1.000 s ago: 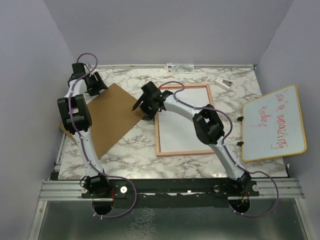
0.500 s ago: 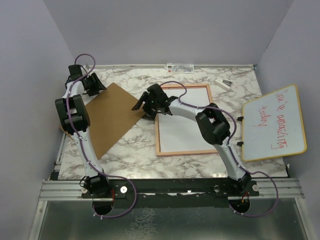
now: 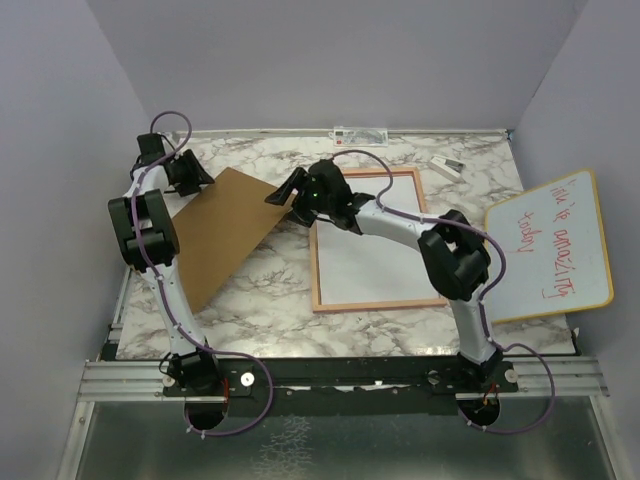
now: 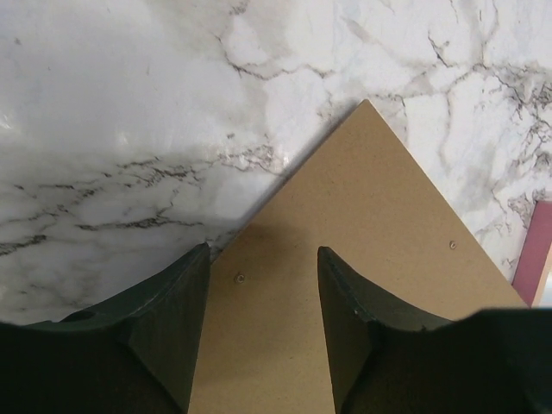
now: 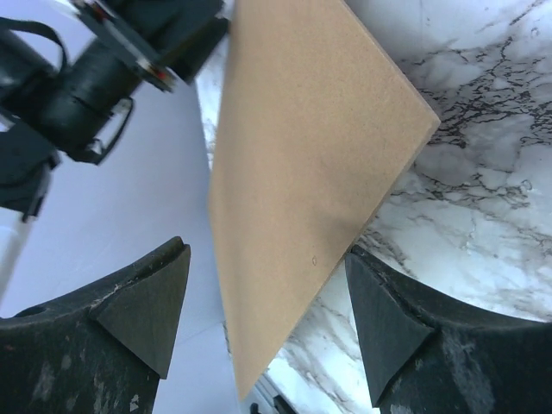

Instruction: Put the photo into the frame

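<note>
Frame lies flat on the marble desk, centre-right, just right of the brown backing board. Left gripper sits over the board's far-left corner; jaws part shut, standing apart above the board's face and clamping nothing. Right gripper is at the board's right corner, which appears raised off the desk; jaws spread wide either side of it, no grip evident. Whiteboard with red writing sits at the desk's right side

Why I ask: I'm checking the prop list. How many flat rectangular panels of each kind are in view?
Brown board: 1
Picture frame: 1
Whiteboard with red writing: 1
Total: 3
</note>
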